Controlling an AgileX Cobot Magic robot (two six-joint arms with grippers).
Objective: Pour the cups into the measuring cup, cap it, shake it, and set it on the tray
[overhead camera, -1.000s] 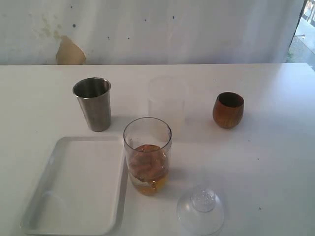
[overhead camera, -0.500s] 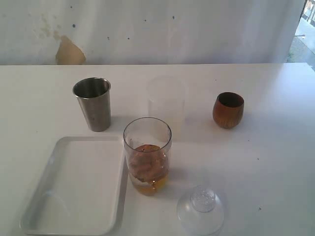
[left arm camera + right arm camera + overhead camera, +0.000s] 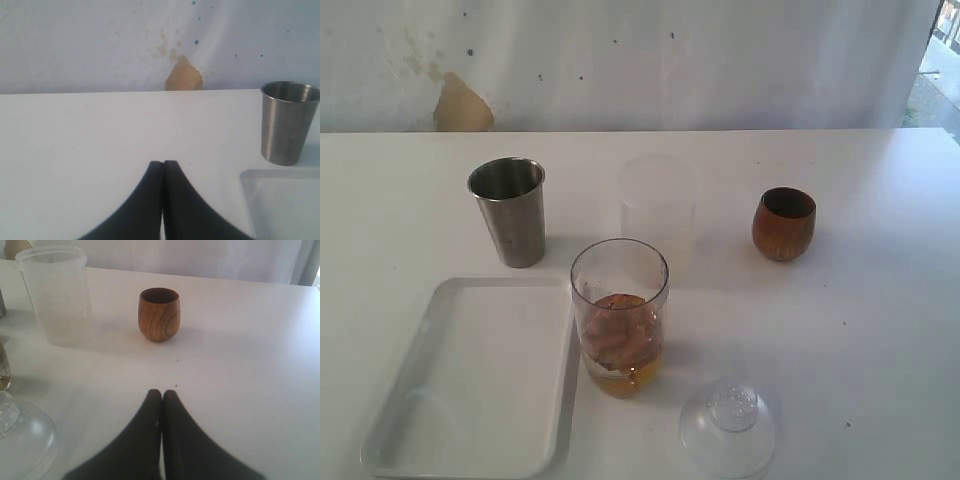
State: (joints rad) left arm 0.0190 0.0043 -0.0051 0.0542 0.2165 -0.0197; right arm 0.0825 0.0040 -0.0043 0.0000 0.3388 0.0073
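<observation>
A frosted, milky cup (image 3: 659, 212) stands upright and open-mouthed on the white table (image 3: 880, 330), around the middle and toward the back. It looks empty. Behind the table runs a white wall (image 3: 720, 60), marked with a tan patch (image 3: 462, 105) at its foot, faint yellowish stains above it and a few dark specks (image 3: 470, 52).

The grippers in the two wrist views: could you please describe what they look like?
The left gripper and right gripper look alike: two matte black fingers each, broad at the base and curving to narrow rounded tips. No cables, markings or labels show; the arms are out of frame.
</observation>
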